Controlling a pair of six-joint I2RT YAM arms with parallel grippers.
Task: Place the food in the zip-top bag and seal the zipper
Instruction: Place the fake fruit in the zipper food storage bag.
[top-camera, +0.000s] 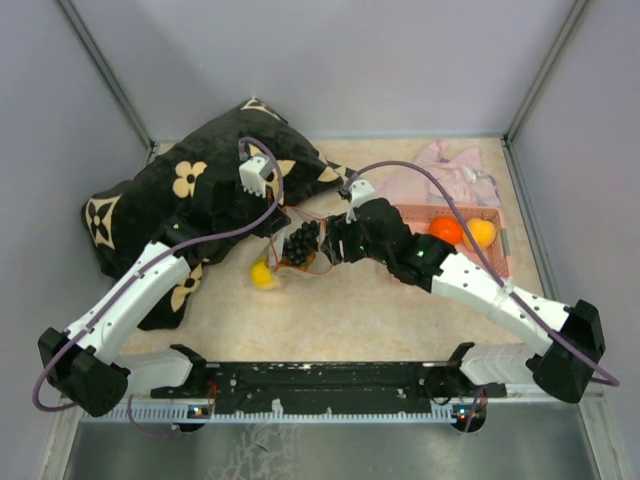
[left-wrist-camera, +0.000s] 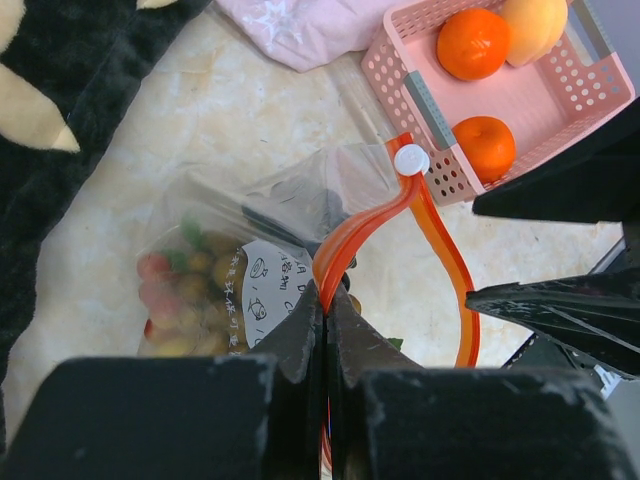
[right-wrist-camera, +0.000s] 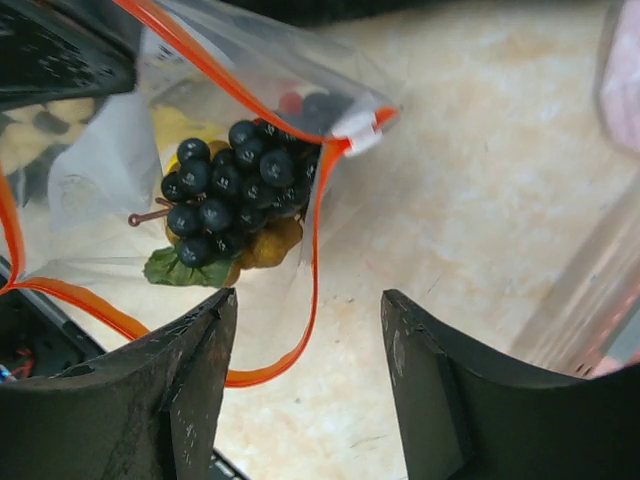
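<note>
The clear zip-top bag lies mid-table with its mouth open. My left gripper is shut on the orange-red zipper strip and holds the mouth up; a white slider sits on the strip. Small fruits show through the bag. My right gripper is open and empty just outside the bag's mouth, its left finger beside the zipper loop. Dark grapes and a brownish grape bunch lie inside. A yellow lemon sits at the bag's near-left end; whether it is inside is unclear.
A pink basket at the right holds an orange fruit and a yellow-orange one; the left wrist view shows a second orange. A pale pink cloth lies behind it. A black flowered cushion fills the back left.
</note>
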